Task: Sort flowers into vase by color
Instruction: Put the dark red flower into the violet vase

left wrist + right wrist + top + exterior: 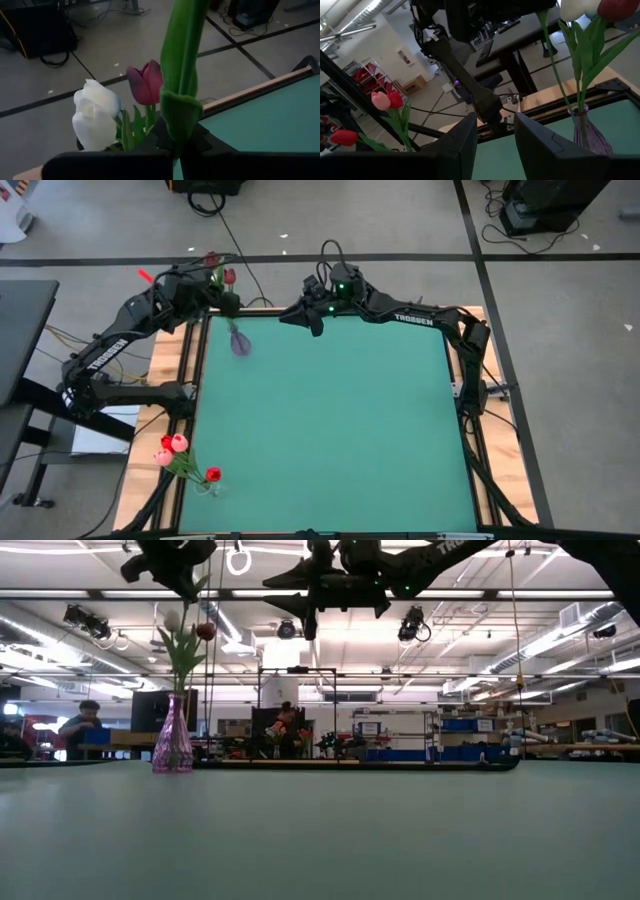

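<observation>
A purple glass vase stands on the green mat at the far left, also in the low view. It holds a white tulip and a dark red tulip by their stems. My left gripper is above the vase, shut on a green tulip stem with a leaf. A red head shows just beyond it. My right gripper hangs open and empty at the far middle, high over the mat. My left gripper pinches the green stem and its wrapped leaf between its two fingers. The stem runs on upward past the fingers and out of the wrist view. The flower's stem reaches down into the mouth of the vase. The pads themselves are hidden by the leaf.
A second small vase at the near left edge holds red and pink tulips. They also show in the right wrist view. The wooden table frame runs along the left side. People sit at desks far behind the table.
</observation>
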Action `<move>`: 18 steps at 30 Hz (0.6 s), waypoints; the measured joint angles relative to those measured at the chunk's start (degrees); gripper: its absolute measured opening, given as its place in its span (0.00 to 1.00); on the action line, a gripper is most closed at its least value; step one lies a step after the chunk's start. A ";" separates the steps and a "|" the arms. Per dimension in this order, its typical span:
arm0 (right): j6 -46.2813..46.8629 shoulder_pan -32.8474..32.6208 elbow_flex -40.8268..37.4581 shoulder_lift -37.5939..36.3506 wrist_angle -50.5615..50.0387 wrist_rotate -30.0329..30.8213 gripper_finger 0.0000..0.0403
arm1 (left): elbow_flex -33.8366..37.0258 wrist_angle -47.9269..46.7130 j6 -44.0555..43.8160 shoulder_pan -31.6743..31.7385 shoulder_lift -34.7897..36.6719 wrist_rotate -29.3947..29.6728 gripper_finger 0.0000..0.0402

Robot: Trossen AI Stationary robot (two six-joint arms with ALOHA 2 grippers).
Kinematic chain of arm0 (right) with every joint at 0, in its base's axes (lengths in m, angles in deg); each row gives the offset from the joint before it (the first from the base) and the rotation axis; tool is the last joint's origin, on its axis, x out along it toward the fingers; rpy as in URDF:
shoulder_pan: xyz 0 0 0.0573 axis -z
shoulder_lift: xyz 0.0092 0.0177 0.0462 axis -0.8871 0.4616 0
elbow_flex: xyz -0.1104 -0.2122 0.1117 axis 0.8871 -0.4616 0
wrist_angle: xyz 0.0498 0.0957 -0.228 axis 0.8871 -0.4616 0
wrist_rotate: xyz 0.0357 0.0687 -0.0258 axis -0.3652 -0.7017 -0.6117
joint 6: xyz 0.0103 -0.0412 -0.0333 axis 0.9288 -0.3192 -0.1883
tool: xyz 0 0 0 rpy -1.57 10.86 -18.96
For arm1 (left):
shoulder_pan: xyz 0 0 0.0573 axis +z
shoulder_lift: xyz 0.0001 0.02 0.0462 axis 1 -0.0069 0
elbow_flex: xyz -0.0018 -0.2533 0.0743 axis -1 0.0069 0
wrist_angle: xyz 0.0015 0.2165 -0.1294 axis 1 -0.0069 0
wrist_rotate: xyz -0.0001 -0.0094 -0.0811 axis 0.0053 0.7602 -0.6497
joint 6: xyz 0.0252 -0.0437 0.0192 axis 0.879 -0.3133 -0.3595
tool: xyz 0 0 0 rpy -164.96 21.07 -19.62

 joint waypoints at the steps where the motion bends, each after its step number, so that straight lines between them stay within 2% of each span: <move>1: 0.00 0.00 0.00 0.00 0.00 -0.15 0.34 | 0.04 0.14 0.00 0.00 0.00 0.00 0.03; 9: 0.63 0.00 0.00 0.00 0.00 -1.22 0.34 | -4.24 1.52 3.32 -0.02 0.31 0.00 0.03; 18: 0.61 0.00 0.00 0.00 -0.02 -1.24 0.34 | -3.56 -1.91 4.31 0.00 0.09 0.20 0.03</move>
